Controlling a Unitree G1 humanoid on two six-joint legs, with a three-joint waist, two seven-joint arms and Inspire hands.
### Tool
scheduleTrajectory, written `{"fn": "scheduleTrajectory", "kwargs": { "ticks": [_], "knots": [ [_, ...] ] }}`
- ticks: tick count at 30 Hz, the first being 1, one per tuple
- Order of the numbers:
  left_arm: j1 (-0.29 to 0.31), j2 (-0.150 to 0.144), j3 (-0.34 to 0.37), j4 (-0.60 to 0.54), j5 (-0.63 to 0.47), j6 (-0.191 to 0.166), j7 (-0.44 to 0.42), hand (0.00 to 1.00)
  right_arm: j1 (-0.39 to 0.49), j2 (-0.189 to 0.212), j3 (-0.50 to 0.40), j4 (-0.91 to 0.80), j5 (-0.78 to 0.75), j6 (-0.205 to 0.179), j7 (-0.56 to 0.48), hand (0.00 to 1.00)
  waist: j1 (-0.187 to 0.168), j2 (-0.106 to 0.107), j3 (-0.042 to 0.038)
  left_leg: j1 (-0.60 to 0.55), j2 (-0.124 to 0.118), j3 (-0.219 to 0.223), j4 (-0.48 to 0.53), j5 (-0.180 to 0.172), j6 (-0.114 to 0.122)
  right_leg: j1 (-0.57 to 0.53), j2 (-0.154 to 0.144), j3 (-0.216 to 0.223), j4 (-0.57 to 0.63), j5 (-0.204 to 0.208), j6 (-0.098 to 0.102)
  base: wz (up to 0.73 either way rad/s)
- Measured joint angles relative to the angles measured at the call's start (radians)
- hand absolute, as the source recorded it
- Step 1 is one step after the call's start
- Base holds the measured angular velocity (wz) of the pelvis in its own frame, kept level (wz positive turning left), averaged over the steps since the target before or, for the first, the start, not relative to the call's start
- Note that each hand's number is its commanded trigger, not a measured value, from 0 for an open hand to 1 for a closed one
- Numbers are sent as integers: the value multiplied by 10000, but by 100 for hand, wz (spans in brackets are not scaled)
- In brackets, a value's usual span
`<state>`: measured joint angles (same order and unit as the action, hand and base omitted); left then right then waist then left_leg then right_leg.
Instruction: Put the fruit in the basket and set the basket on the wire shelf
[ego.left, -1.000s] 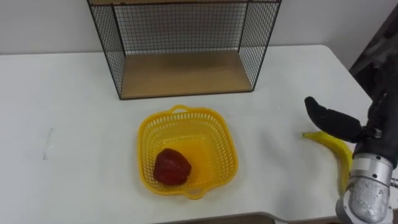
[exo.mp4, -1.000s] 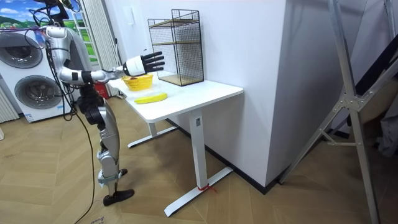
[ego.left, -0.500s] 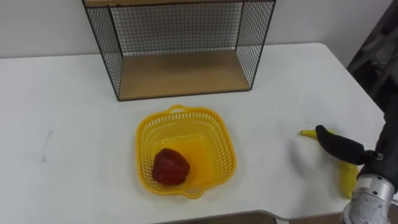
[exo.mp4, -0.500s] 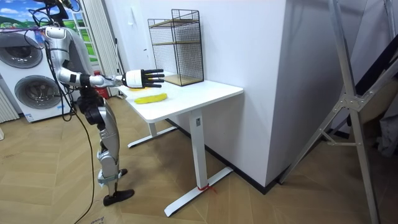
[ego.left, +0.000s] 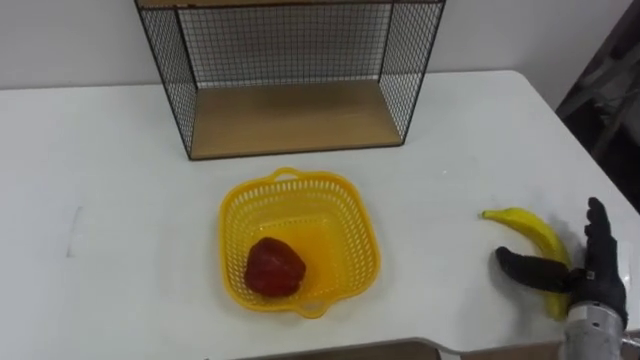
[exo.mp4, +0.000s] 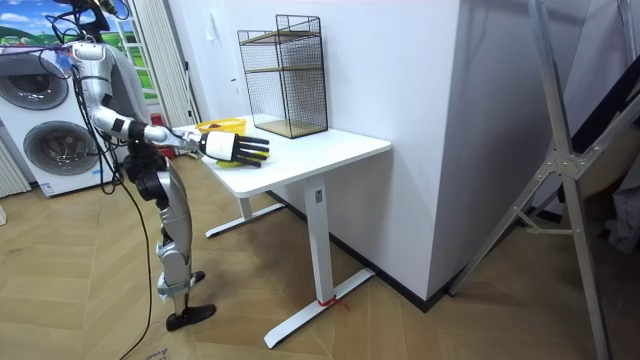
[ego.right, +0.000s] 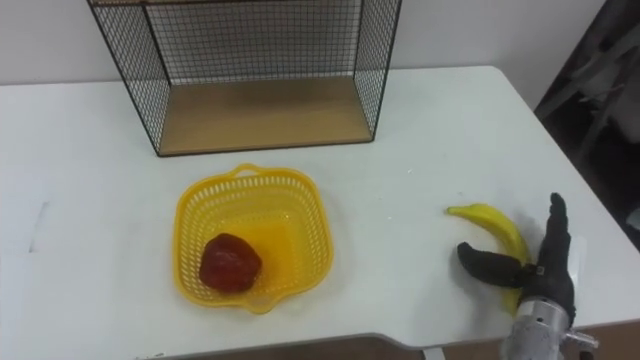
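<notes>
The robot's right hand (ego.left: 588, 285) rests low at the near right corner of the white bench (ego.left: 100, 200), set on edge. Its fingers (ego.left: 597, 228) are straight and point away from the robot, and the thumb is spread out to the left, crossing over a banana. The hand is open and grips nothing. The middle of the banana (ego.left: 528, 230) lies in the gap between the thumb and the fingers. The far end of the banana curves away towards the bench's middle.

A yellow basket (ego.left: 232, 205) sits at the centre of the bench, well apart from the banana, with a red fruit (ego.left: 275, 268) inside it at the near left. Bare bench lies between basket and banana. Just behind the basket stands the wire shelf (ego.left: 290, 115), its open front facing the robot, with a wooden floor.

In the room view the robot stands at the bench's end, arm stretched forward. A washing machine (exo.mp4: 50, 140) is behind it, on a wooden floor (exo.mp4: 400, 330).
</notes>
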<state>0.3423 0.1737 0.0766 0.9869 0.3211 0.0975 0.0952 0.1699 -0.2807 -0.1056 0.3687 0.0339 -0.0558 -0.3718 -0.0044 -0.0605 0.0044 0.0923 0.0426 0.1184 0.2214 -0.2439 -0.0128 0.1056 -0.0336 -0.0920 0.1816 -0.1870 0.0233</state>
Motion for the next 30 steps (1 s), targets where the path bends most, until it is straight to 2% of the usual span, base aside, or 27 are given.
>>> {"fn": "scheduleTrajectory", "kwargs": {
  "ticks": [1,3,4,6,12,13,14,18,22,30],
  "knots": [
    [2,11,0,-1,-2,20,0,0,-55,-36,0,165,13,-2,76,0,14,-13,16,33,-1,-8,-2,0,0,18,0,-3,-11,0,0,7],
    [-6,84,18,-101,3,109,1,0,-260,-58,-16,700,15,20,341,0,6,-145,-34,67,-12,-143,-13,-2,-1,153,-2,-121,-135,0,0,15],
    [3,100,45,-224,16,139,1,0,-367,-59,-61,936,14,50,524,0,10,-266,-31,63,-12,-170,-10,-2,-1,165,-3,-155,-132,0,0,13],
    [-5,94,41,-255,35,205,1,0,-497,-55,-156,1230,0,135,731,0,40,-346,-36,59,-14,-186,10,-4,0,200,-4,-165,-133,3,-1,3],
    [63,87,105,-236,71,619,79,0,-601,-56,-382,1662,-185,38,1026,0,51,-262,-87,93,-18,-301,59,-5,1,356,-3,-266,-116,28,-11,5],
    [61,69,144,-236,161,694,84,0,-552,-56,-435,1775,-343,15,1113,26,25,-232,-105,81,-13,-330,95,-6,1,366,-1,-307,-116,39,-22,8],
    [61,55,193,-237,257,714,84,0,-562,-60,-462,1825,-400,-4,1160,100,22,-220,-112,69,-9,-354,117,-7,0,377,-1,-330,-117,47,-27,10],
    [46,82,226,-239,661,794,108,0,-758,-303,-471,2289,-476,-36,1448,100,36,-136,-163,49,-7,-525,203,-9,-3,405,-9,-475,-118,99,-49,9],
    [26,122,226,-239,675,797,122,0,-1044,-744,-466,3034,-839,-79,1671,100,108,-141,-163,24,-27,-620,385,-8,-2,499,-12,-504,-206,94,-49,8],
    [43,184,227,-242,665,857,315,0,-1321,-1063,-725,3704,-1652,-61,1569,100,143,-202,-204,-98,-23,-733,506,5,-5,535,12,-631,-291,118,-45,5]
  ]
}}
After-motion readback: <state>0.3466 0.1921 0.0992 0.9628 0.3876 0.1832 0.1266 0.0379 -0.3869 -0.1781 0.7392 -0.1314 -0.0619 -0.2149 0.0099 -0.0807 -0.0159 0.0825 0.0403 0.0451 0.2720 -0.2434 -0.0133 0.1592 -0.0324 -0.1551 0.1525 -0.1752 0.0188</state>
